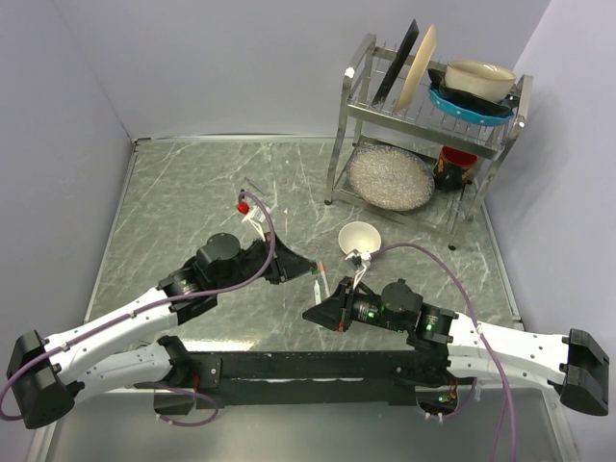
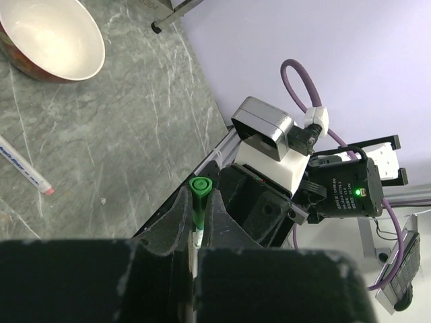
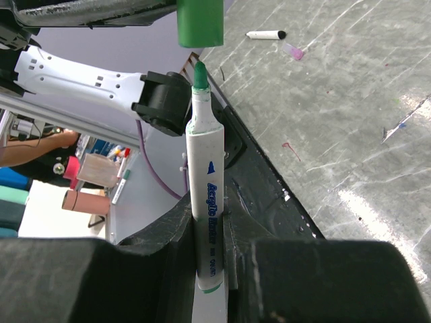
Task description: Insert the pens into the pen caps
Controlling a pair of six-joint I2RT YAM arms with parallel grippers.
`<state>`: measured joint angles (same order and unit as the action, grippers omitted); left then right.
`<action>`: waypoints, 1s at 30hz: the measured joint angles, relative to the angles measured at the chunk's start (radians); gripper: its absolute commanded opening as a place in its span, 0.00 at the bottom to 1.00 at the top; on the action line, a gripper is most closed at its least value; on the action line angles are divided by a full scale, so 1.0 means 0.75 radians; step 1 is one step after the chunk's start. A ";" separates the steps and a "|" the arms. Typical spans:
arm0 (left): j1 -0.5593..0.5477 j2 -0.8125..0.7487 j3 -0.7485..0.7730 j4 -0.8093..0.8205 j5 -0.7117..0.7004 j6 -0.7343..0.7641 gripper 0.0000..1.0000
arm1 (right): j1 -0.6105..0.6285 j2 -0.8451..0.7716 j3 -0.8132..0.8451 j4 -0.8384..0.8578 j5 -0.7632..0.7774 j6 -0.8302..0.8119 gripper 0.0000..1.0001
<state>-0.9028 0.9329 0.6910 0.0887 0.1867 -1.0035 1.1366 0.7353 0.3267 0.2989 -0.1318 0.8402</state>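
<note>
The left pincer (image 2: 200,205) was closed on a little green pen cap (image 2: 200,186), which was pinched right at the fingertips. From the right wrist view, that same cap (image 3: 200,23) hung with its open end facing down.

The right pincer (image 3: 210,219) was clamped around a white-barrelled green marker (image 3: 205,175) with "Acrylic Marker" printed down the side. It stood pretty much upright with the green nib on top. The nib sat just under the cap's mouth, lined up but a hair short of it, so it wasn't inside yet.

From overhead, the two pincers met nose to nose near the front middle of the marble-look table (image 1: 192,192), with the left one (image 1: 296,267) up and to the left of the right one (image 1: 320,310).

As for the other stuff, a white bowl (image 1: 360,237) sat just behind the right pincer. A pen lay further back on the left. The right wrist view also caught a white pen with a black tip (image 3: 264,33) lying flat, with a small pinkish cap (image 3: 294,50) just beside it. In the left wrist view, another pen with a pink end (image 2: 27,171) lay on the table, near the bowl. A metal dish rack (image 1: 345,115) stood in the back right corner, loaded with plates and bowls.
</note>
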 measured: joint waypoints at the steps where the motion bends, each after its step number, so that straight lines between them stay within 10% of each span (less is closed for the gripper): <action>1: 0.000 0.000 -0.001 0.001 0.001 -0.001 0.02 | 0.000 0.000 0.000 0.000 0.000 0.000 0.00; 30: -0.010 -0.021 -0.138 0.193 0.114 -0.027 0.09 | 0.007 -0.009 0.068 -0.131 0.047 -0.046 0.00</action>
<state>-0.9104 0.9173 0.5877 0.2337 0.2722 -1.0237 1.1419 0.7284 0.3775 0.2005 -0.0963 0.8059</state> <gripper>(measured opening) 0.048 0.221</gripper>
